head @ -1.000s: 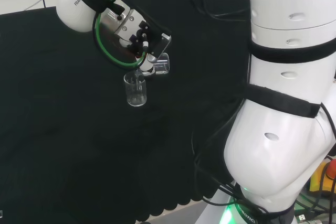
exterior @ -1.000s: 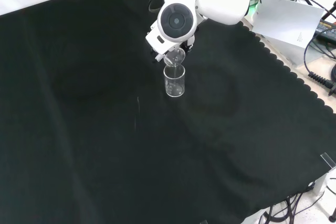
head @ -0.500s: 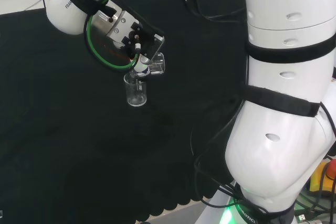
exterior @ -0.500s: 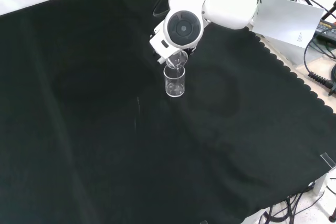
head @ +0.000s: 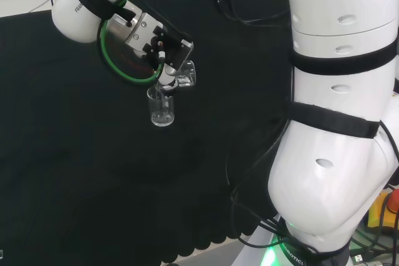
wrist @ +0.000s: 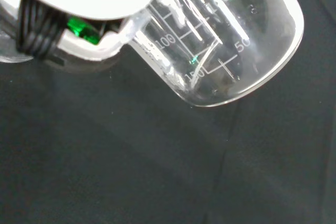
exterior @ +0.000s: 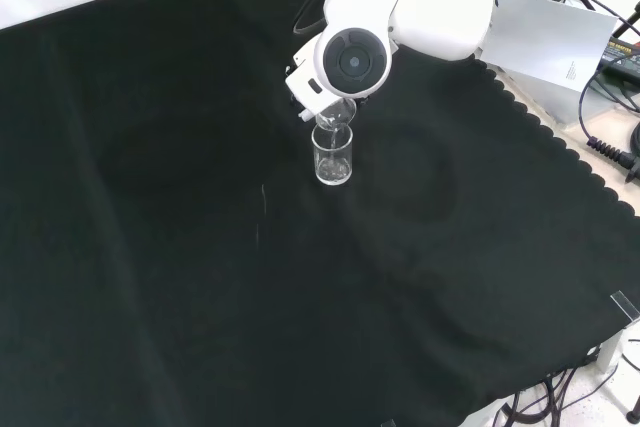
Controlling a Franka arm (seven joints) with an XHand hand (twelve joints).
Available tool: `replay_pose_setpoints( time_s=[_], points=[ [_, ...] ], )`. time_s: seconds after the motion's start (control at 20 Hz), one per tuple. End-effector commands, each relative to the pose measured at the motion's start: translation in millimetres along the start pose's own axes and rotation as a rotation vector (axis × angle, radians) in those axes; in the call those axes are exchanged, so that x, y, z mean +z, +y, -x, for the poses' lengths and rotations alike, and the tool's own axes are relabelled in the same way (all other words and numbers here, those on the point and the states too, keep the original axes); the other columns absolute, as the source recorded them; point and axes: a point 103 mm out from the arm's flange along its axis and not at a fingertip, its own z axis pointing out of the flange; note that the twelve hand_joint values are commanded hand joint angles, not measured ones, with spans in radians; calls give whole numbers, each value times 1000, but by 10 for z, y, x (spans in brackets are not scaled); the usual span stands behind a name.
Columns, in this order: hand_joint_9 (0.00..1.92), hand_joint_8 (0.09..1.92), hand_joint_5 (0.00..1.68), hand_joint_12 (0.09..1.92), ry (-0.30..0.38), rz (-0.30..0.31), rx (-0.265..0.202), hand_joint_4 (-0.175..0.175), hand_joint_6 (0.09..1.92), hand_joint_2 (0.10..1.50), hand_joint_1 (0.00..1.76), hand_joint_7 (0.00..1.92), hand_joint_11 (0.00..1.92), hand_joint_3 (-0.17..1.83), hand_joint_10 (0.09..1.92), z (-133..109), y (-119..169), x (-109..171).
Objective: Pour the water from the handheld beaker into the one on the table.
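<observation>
A clear glass beaker (head: 161, 108) (exterior: 333, 157) stands upright on the black cloth. My hand (head: 163, 51) is curled round a second clear beaker (head: 181, 74) (exterior: 335, 113) (wrist: 226, 40), tipped steeply with its lip right above the standing beaker's mouth. In the wrist view the held beaker lies nearly on its side, its printed scale showing, with a white part of the hand (wrist: 94, 3) over it. In the front view the arm's round grey-capped link (exterior: 352, 59) covers most of the hand. I cannot make out a water stream or level.
The arm's big white links (head: 340, 123) fill the right of the head view. The cloth's scalloped edge (exterior: 560, 157) runs along the right in the front view, with a white sheet (exterior: 555, 42) and cables (exterior: 610, 152) beyond it.
The hand and held beaker have shifted a little left in the head view and tipped further over the standing beaker. The standing beaker has not moved.
</observation>
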Motion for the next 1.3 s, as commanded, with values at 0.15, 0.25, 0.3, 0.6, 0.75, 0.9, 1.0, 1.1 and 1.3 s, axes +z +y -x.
replay_pose_setpoints(
  time_s=[0.15,0.25,0.3,0.6,0.75,0.9,1.0,1.1,1.3],
  points=[
    [1489,737,1166,726,-16,-13,11,175,1009,563,1115,1468,1387,947,542,66,16,96],
    [1488,737,1166,726,-20,-15,13,175,1009,564,1115,1467,1387,947,543,81,20,121],
    [1488,737,1166,726,-21,-15,14,175,1009,564,1115,1467,1387,946,543,87,21,130],
    [1486,738,1166,726,-28,-16,18,175,1010,564,1115,1466,1387,946,546,-24,-30,-18],
    [1485,738,1165,726,-27,-14,18,175,1010,565,1114,1466,1387,946,547,-3,-32,1],
    [1485,738,1165,726,-36,-13,17,175,1010,565,1114,1466,1387,945,548,30,-23,37],
    [1484,738,1165,726,-41,-13,17,175,1010,565,1114,1466,1387,945,549,53,-13,70],
    [1484,738,1165,727,-43,-14,18,175,1010,565,1114,1465,1387,945,549,76,-1,103],
    [1483,739,1165,727,-56,-21,24,175,1010,565,1114,1465,1388,944,551,-23,-43,-27]
  ],
)
